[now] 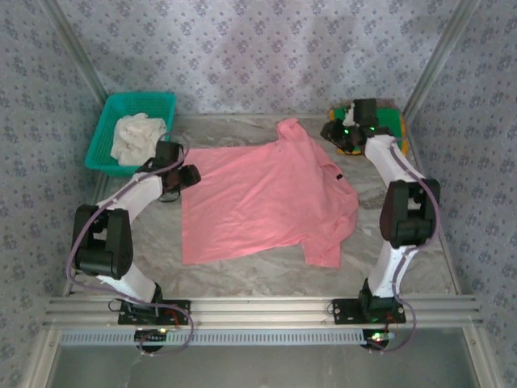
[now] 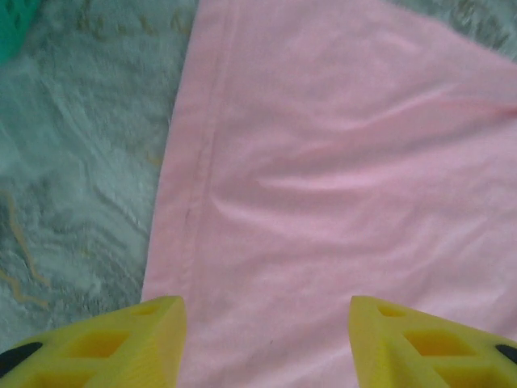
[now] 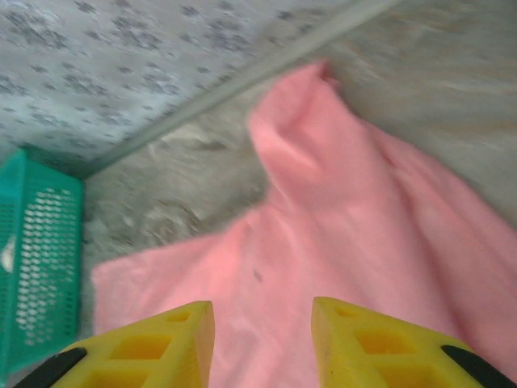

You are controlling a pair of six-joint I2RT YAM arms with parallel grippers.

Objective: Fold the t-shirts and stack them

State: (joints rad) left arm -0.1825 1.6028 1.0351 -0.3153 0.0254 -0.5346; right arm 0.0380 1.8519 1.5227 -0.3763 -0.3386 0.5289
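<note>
No readable text or numbers, dark mark on pink t-shirt too small to read

Soft, even light fills the overhead view, leaving only faint shadows on the bench. Through the left wrist camera the pink shirt looks fairly sharp but pale and washed out. The right wrist view is smeared: the basket mesh and wall pattern blur.

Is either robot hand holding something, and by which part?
Nothing is held: the left hand and right hand both hover open above the pink t-shirt.
</note>
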